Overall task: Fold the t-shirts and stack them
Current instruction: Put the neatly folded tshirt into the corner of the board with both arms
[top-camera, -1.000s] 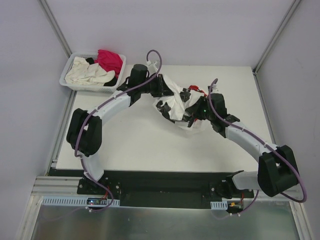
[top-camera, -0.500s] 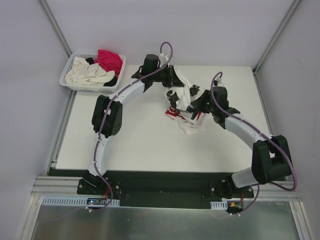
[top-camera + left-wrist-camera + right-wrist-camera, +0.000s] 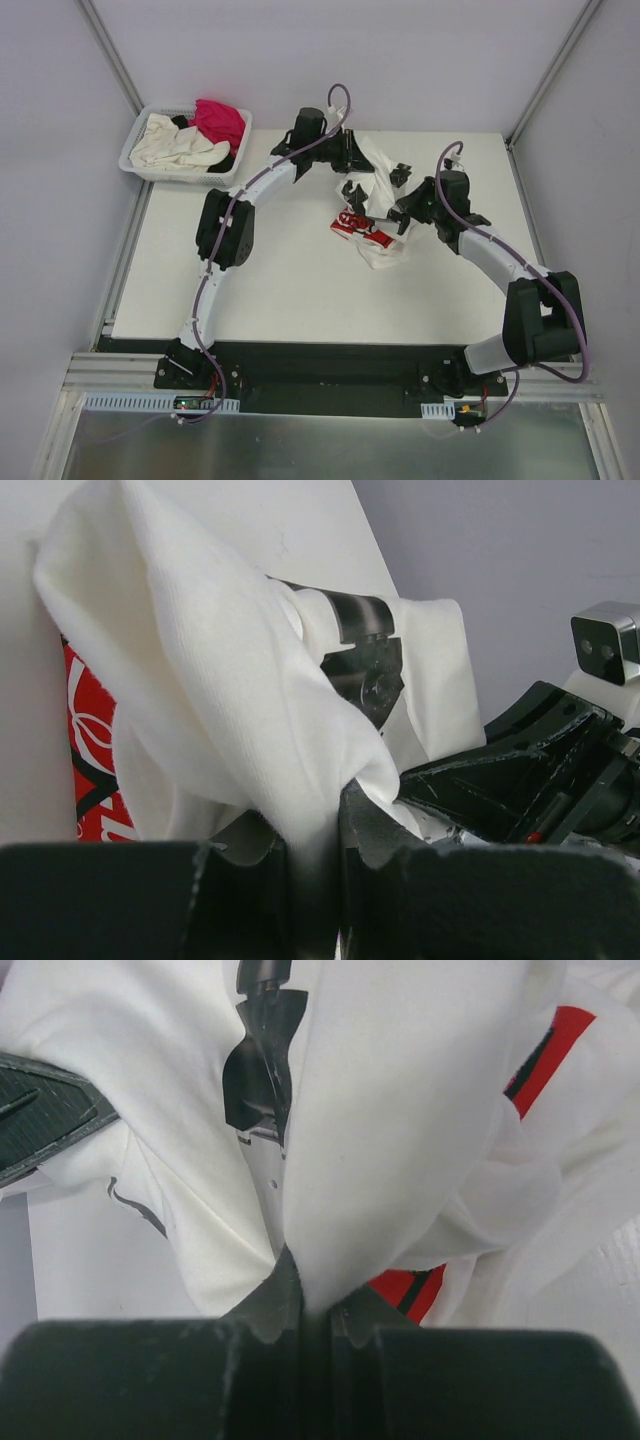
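The left fingers [image 3: 362,825] and right fingers [image 3: 268,1305] each pinch shut on a thin fold of the white red-printed t-shirt [image 3: 372,228], bunched between them over the far worktop [image 3: 250,280]; pulling apart to spread it may tug the slim bite of cloth free or leave it twisted.

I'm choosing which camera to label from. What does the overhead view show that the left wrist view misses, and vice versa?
Only overhead: the basket of other shirts at the far left corner of the table. Only the left wrist: the left gripper pinched shut on a fold of white cloth, seen close up. Both: the white printed shirt with its red print, bunched up, and the right arm beside it.
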Robot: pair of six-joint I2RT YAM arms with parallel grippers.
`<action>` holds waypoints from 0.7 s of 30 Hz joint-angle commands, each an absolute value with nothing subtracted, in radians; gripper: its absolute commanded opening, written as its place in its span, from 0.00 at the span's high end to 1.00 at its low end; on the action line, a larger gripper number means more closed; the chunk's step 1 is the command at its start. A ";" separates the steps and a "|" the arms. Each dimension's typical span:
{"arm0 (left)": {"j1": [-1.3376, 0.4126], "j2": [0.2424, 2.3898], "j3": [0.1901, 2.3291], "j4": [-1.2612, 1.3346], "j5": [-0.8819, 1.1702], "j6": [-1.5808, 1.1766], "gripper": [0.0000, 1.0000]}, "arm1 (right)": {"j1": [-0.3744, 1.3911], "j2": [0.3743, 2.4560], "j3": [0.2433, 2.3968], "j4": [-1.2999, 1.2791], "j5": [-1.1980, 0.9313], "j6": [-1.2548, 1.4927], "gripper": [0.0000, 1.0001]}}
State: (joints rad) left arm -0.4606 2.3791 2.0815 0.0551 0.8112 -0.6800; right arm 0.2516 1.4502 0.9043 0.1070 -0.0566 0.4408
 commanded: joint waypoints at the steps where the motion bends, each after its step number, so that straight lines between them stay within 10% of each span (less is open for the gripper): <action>1: -0.453 2.390 2.155 0.155 0.793 -0.706 1.00 | 0.213 1.425 0.911 0.075 -0.063 0.425 0.99; 21: -0.459 2.520 2.094 0.299 0.867 -0.778 1.00 | 0.161 1.479 0.802 0.136 -0.164 0.466 0.99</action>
